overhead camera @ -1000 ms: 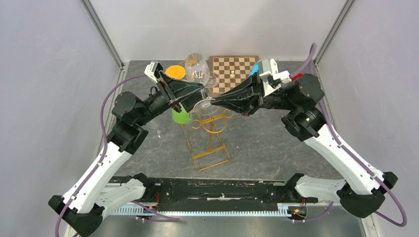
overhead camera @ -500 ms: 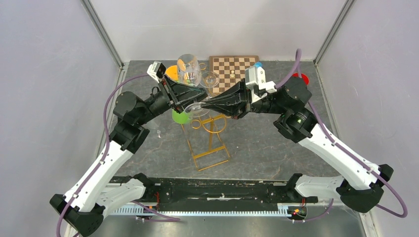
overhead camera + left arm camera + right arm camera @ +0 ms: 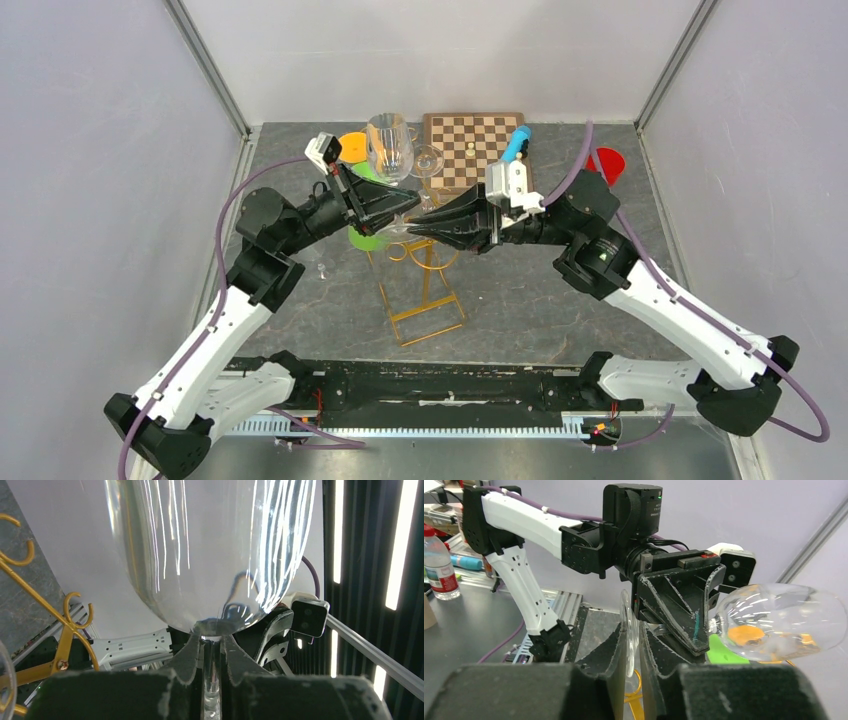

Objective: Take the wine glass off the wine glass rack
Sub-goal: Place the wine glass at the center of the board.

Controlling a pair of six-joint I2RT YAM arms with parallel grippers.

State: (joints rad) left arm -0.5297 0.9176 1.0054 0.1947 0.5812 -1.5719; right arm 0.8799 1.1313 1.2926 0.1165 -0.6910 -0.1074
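Observation:
The clear wine glass is held in the air above the top of the gold wine glass rack, its bowl tilted toward the back. My left gripper is shut on its stem; in the left wrist view the stem runs between the pads, with the bowl just beyond the gripper. My right gripper meets it from the right, just opening around the glass's flat foot. In the right wrist view the foot stands edge-on in that gripper, with the bowl to the right. Gold scroll hooks show at left.
A wooden chessboard with a small piece lies at the back. A second clear glass stands by its left edge. An orange disc, a green object, a blue object and a red disc lie around.
My left gripper has closed on the stem. The right arm has swung left with the foot in its jaws, and the bowl has tipped up toward the back.

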